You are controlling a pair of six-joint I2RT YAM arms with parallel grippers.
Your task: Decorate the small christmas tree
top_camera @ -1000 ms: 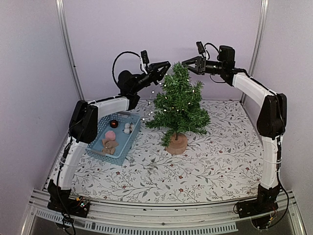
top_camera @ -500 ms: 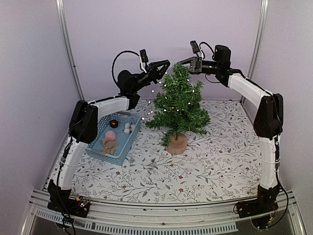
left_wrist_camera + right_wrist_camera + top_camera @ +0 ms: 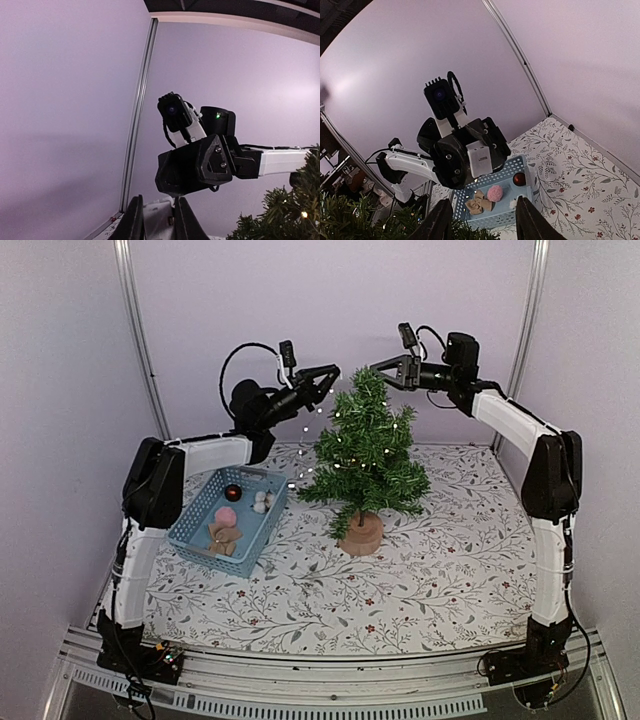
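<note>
Christmas tree (image 3: 365, 450): upright, mid-tabletop (image 3: 450, 560)
Left jaws: clenched on light string (image 3: 291, 483), left of treetop
Right jaws: released, right of treetop

Lilac walls (image 3: 330, 300), metal corner posts (image 3: 140, 340), floral-patterned table (image 3: 450, 570), aluminium front rail (image 3: 330, 685).

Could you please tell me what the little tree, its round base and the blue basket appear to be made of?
The tree looks artificial: stiff, bristly dark-green needles, likely plastic, with a matte look. Its base seems to be plain unfinished wood: a tan, dull round block. The basket is probably moulded plastic: an even light blue, with walls pierced by regular holes.
</note>
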